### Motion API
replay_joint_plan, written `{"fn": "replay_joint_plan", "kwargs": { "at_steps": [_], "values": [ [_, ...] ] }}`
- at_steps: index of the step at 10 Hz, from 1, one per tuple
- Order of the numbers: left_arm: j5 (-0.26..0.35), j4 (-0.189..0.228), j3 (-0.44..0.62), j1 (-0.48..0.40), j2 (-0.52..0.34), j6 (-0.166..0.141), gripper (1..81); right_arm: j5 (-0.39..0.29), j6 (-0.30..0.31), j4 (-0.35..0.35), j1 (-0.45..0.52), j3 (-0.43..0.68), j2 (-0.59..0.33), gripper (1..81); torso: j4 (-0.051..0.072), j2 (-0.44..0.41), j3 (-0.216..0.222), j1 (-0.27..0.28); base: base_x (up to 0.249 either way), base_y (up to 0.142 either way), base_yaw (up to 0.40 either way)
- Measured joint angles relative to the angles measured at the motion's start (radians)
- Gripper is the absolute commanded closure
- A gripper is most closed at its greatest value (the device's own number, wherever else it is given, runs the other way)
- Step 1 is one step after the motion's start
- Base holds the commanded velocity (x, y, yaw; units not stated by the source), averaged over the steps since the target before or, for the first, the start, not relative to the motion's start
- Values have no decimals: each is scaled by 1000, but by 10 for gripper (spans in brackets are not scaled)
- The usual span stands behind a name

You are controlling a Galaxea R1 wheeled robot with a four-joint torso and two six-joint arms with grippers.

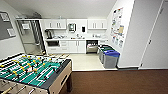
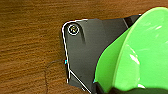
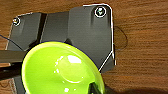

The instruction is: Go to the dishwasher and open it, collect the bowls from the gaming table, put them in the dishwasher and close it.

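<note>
Head view: dishwasher (image 1: 92, 46) stands open under the far counter (image 1: 75, 39), w/ bare pale floor (image 1: 85, 61) in front. Bins (image 1: 109, 57) sit just right of it by the wall; foosball table (image 1: 32, 71) is near left, brown carpet (image 1: 117, 81) open to its right. Left wrist view: green bowl (image 2: 140, 55) close over a wooden surface. Right wrist view: yellow-green bowl (image 3: 62, 68), dark finger at its rim. Can't tell either tool's state.
</note>
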Motion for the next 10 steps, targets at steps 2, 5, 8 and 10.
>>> {"fn": "replay_joint_plan", "kwargs": {
  "at_steps": [2,5,8,10],
  "values": [
    [-3,0,0,-3,6,0,811,-1,0,0,5,-1,-11,811,0,0,0,1,161,0,0],
    [-1,0,1,3,2,0,811,-1,0,0,-1,-2,-8,811,0,0,0,0,163,0,0],
    [-3,0,1,-2,2,0,811,0,0,0,3,-2,-7,811,0,0,0,0,165,0,0],
    [-2,0,1,-3,2,0,811,0,0,0,1,-2,-6,811,0,0,0,0,165,0,0]
  ]
}}
